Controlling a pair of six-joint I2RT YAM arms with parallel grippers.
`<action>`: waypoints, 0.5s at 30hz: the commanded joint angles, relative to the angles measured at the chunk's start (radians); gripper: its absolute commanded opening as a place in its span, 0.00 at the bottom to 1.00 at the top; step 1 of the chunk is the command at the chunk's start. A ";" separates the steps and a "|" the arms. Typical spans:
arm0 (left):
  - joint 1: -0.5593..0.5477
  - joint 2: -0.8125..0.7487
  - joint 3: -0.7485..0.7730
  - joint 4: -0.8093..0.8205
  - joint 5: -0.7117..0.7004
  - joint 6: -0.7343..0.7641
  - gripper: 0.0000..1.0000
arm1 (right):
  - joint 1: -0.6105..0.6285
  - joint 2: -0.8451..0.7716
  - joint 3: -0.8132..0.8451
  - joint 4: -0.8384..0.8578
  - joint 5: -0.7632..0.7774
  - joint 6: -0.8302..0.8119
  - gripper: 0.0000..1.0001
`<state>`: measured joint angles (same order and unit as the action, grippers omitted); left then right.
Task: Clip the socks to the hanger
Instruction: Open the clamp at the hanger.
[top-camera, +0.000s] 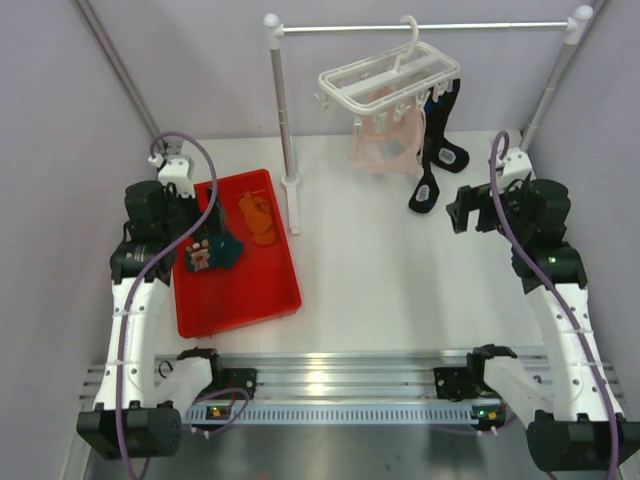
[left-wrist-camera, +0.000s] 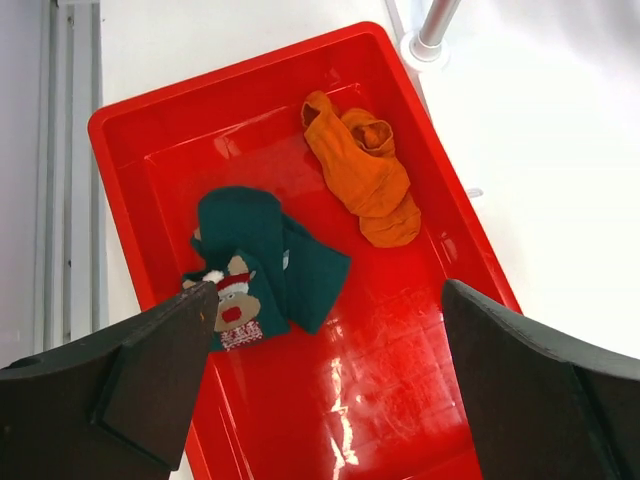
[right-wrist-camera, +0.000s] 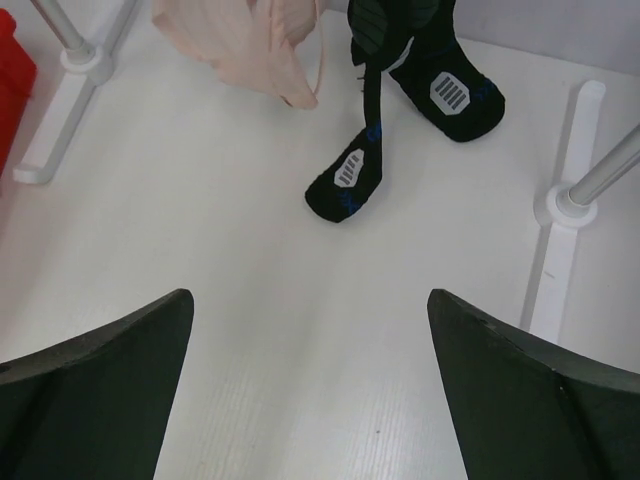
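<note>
Teal socks (left-wrist-camera: 265, 265) with a reindeer patch lie bunched by the left side of the red tray (left-wrist-camera: 400, 400). The orange socks (left-wrist-camera: 365, 170) lie just beyond them toward the tray's far side, their long axis running diagonally toward the rail's foot. None of the four is on the hanger (top-camera: 390, 75). It hangs from the rail (top-camera: 420, 27) at the back of the surface (top-camera: 400, 260), with pale pink socks (top-camera: 385, 145) and black socks (top-camera: 435, 150) clipped beneath it. The left tool (left-wrist-camera: 328, 300) hovers directly over the tray with its fingers spread wide and nothing between them. In the left wrist view the teal bundle sits just below and ahead of it, closer to the left finger (left-wrist-camera: 150, 380) than to the right one, and the patch end nearly meets that fingertip. A straight drop would likely catch the bundle off-centre, so a small shift toward that side looks needed first. The right tool (right-wrist-camera: 310, 300), also spread and empty, hangs over bare surface near the black socks. It is well apart from the tray but close to the hanger. The left arm is therefore the nearer one for the pick, and the right is better placed to work the clips.
</note>
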<state>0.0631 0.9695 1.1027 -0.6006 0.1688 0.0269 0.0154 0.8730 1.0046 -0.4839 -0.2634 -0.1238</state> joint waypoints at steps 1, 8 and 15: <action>0.004 -0.048 -0.010 0.058 0.050 0.051 0.98 | -0.008 0.021 0.080 0.027 0.009 0.052 1.00; 0.001 -0.140 -0.127 0.295 0.495 0.012 0.97 | -0.008 0.081 0.121 0.096 -0.120 0.082 1.00; -0.163 -0.098 -0.245 0.705 0.577 0.045 0.94 | -0.008 0.124 0.147 0.312 -0.235 0.180 0.97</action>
<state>-0.0315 0.8375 0.8623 -0.1318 0.6521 0.0299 0.0143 0.9852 1.0851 -0.3561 -0.4183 -0.0139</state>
